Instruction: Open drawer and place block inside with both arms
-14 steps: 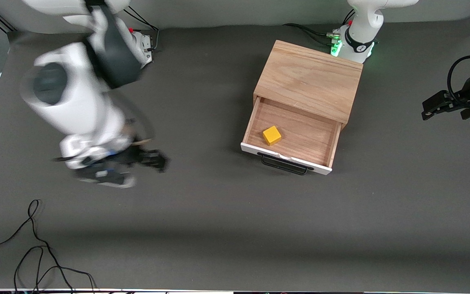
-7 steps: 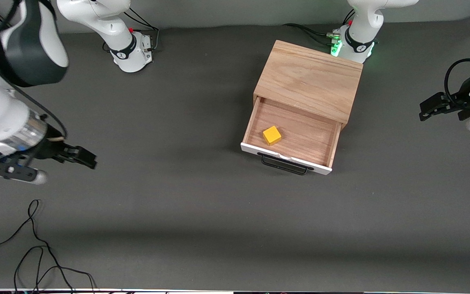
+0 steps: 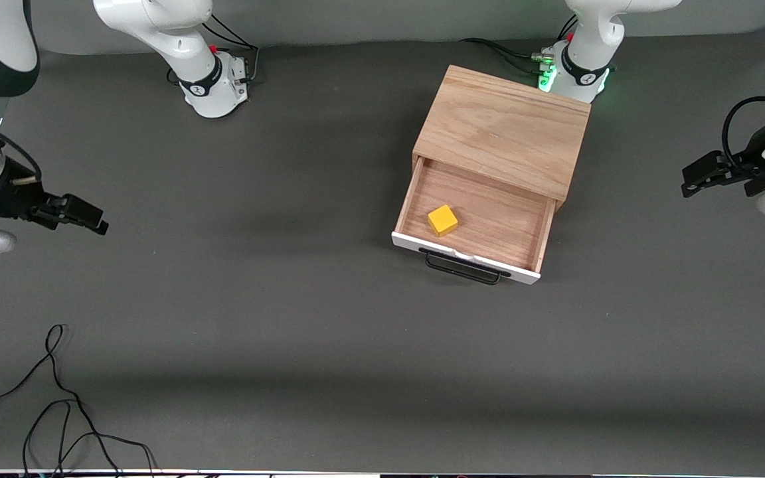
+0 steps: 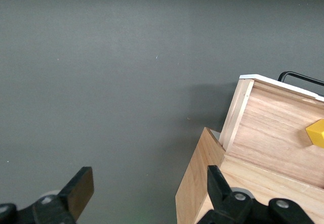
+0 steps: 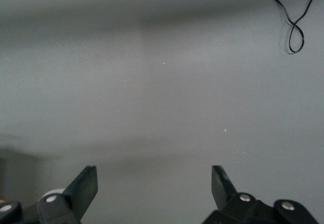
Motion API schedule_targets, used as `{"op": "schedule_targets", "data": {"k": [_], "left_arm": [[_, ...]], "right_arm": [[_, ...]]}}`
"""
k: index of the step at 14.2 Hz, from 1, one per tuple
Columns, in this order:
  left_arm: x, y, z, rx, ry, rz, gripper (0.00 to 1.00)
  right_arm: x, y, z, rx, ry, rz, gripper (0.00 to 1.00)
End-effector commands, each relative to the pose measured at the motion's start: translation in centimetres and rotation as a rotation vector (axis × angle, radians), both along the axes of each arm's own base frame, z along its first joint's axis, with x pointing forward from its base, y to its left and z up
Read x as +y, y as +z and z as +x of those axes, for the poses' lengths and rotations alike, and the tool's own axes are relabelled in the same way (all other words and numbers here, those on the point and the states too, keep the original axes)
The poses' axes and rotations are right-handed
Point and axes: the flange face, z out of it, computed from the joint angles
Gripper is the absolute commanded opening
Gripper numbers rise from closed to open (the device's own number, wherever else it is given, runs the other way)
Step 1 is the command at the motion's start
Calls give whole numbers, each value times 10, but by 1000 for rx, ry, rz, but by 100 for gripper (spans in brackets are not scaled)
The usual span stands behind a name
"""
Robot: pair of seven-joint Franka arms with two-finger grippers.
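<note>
The drawer (image 3: 475,222) of the light-wood cabinet (image 3: 505,129) stands pulled out, with its white front and black wire handle (image 3: 463,268) toward the front camera. The yellow block (image 3: 442,220) lies inside it, near the front corner at the right arm's end. The left wrist view shows the drawer (image 4: 276,133) and part of the block (image 4: 316,133). My right gripper (image 3: 84,217) is open and empty over bare mat at the right arm's end of the table. My left gripper (image 3: 691,178) is open and empty, held at the left arm's end, apart from the cabinet.
A loose black cable (image 3: 57,398) lies on the mat near the front edge at the right arm's end; it also shows in the right wrist view (image 5: 293,27). The arm bases (image 3: 213,83) stand along the table's top edge.
My right arm has swung away from the middle of the table toward its own end, gripper empty. My left gripper has barely shifted. The drawer and the block have not moved.
</note>
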Motion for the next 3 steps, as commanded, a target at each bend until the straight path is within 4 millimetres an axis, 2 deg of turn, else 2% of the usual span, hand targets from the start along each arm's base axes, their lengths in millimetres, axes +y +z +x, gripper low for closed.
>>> {"op": "schedule_targets", "data": {"k": [1,3], "left_arm": [[-2,1,-2,6,-16,-10,100],[-2,1,-2,7,-16,-10,100]], "right_arm": [[-3,-1,-6,13,28,12,100],[-4,-5,-6,36,38,8,100]]}}
